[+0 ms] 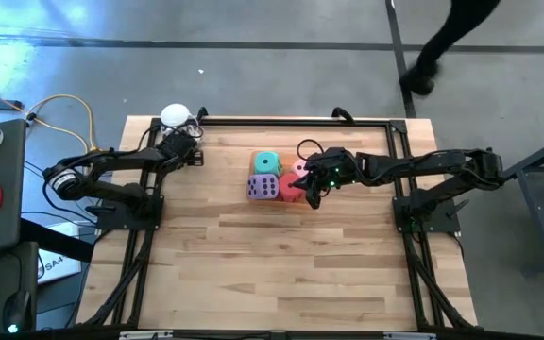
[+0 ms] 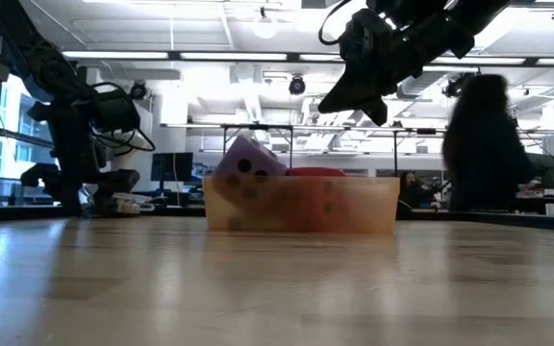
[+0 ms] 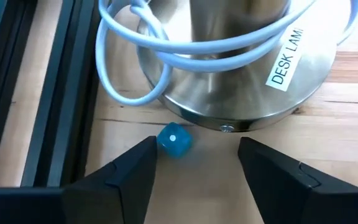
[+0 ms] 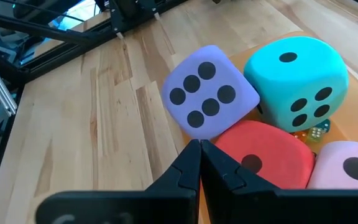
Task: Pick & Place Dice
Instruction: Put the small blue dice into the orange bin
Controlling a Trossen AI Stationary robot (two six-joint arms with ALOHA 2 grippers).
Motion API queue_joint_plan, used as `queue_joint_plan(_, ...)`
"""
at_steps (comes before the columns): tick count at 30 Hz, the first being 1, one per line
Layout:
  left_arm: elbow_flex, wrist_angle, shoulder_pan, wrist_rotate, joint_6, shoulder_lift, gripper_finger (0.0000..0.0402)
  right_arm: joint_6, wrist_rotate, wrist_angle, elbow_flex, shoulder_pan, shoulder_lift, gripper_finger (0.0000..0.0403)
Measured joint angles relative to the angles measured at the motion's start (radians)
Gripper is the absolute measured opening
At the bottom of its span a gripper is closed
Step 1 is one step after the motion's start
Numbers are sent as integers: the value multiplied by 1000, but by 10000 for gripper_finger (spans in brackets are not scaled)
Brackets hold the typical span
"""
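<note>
Brightly lit from ceiling strip lights (image 2: 287, 60); glare on floor (image 1: 26, 38) far left; walking person (image 2: 484, 144) motion-blurred; near tabletop (image 2: 277, 288) out of focus.

I work in a robotics lab or open workshop hall. My two arms are bolted to a black metal frame (image 1: 399, 161) around a pale wooden tabletop (image 1: 281, 255) standing on a grey concrete floor (image 1: 253, 66). Beyond my right claw (image 2: 359, 91), rows of strip lights (image 2: 258, 58) hang under a high white ceiling with exposed ducts, and a person (image 2: 484, 144) walks past benches crowded with monitors and equipment.
</note>
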Motion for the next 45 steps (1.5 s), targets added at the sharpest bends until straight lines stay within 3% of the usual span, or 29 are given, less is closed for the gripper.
queue_joint_plan(15,-1,18,-2,79,90,1,91,7,3,0,0,0,0,2)
queue_joint_plan(22,-2,12,-49,100,86,2,84,7,1,0,0,0,0,2)
queue_joint_plan(28,-4,3,-159,120,57,-22,84,7,-9,-4,0,0,0,2)
queue_joint_plan(35,-7,1,-323,258,4,-151,84,28,-31,-7,0,1,0,2)
queue_joint_plan(39,-6,125,-438,251,34,-234,84,29,-31,7,0,4,0,2)
queue_joint_plan(45,6,481,-575,235,167,-273,84,30,-31,68,0,5,0,2)
